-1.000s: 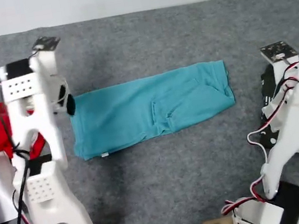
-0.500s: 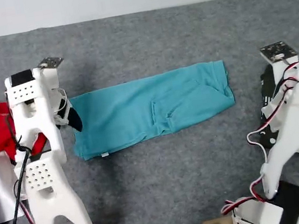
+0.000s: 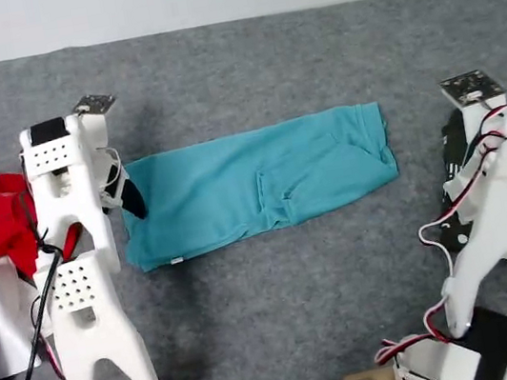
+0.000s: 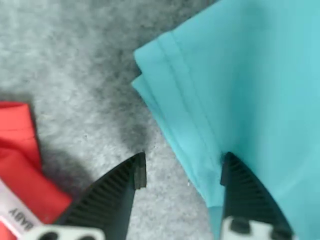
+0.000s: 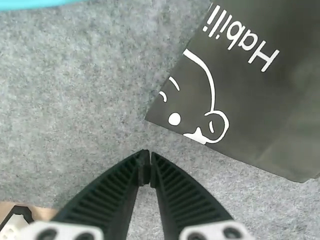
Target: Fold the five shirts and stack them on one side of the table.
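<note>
Over the grey table [image 3: 284,320], I see the teal shirt [image 3: 258,184] lying flat, long axis running arm to arm, its left end at my left gripper [image 3: 129,198]; at the left wrist, jaws stand apart astride that end's edge; at the right wrist, my right gripper [image 5: 150,160] is pressed together, empty, well away.

White arms [image 3: 85,313] — black ribbed fingers [image 4: 112,192]
</note>
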Controlling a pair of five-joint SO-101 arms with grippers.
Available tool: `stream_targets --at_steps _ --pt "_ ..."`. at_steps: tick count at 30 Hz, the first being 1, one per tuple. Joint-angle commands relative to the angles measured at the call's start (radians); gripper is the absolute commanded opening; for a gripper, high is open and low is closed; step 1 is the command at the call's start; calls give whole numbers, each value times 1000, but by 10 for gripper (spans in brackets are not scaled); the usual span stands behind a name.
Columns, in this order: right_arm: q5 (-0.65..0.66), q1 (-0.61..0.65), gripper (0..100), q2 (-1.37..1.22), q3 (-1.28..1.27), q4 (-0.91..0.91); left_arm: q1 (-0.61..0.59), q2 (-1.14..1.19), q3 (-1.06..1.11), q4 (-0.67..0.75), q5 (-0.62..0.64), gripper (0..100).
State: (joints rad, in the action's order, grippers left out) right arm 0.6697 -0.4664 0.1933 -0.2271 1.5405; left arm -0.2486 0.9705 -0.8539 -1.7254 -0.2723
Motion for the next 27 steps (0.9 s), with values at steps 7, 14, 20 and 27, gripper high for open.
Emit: stream_targets --at_steps 7,14,20,27 --pt "-11 -8 10 48 6 1 75 -207 145 -26 15 244" --pt "-11 -12 10 48 6 1 63 -109 147 9 25 243" --pt "-11 -13 10 45 6 1 63 -48 116 31 58 243" --pt "-11 -13 10 41 6 -1 86 64 47 -21 110 179"
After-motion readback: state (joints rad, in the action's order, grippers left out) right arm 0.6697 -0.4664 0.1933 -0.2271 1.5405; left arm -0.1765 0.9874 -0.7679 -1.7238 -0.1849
